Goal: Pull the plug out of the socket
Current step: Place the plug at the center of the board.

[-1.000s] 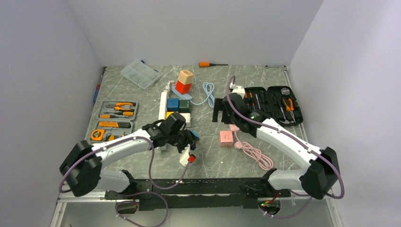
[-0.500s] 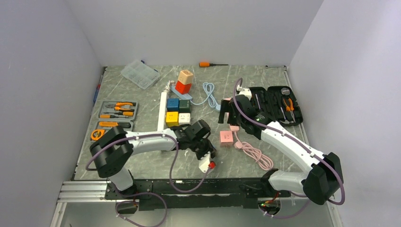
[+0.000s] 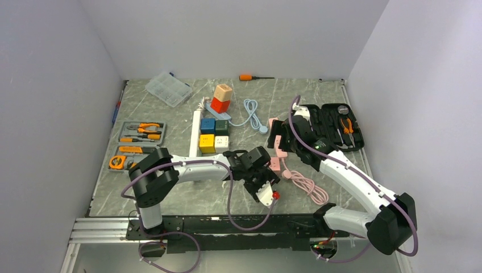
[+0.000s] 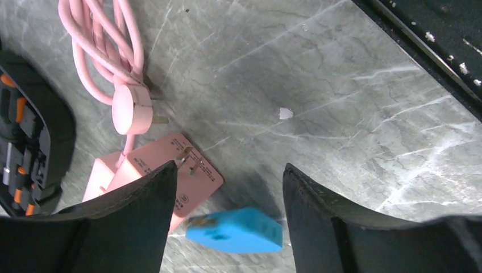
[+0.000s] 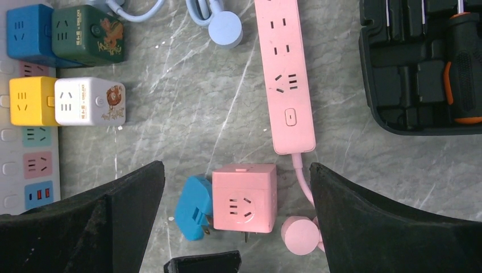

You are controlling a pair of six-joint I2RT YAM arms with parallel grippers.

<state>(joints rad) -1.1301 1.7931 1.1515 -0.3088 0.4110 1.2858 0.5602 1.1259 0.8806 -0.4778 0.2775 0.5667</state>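
The blue plug lies loose on the marble table, against the left side of a pink cube socket. In the left wrist view the plug sits between the spread fingers of my left gripper, and neither finger touches it. That gripper is open, low over the table's near middle. My right gripper hangs open above the pink cube, holding nothing. The white socket strip, carrying coloured cube adapters, lies to the left.
A pink power strip runs back from the cube, its coiled pink cable and round plug to the right. A black tool case sits at far right. Yellow and white cubes are on the white strip.
My left arm swept right from the white strip carrying the blue plug, then its jaws opened and let the plug go beside the pink cube. The right arm drew back to the right.
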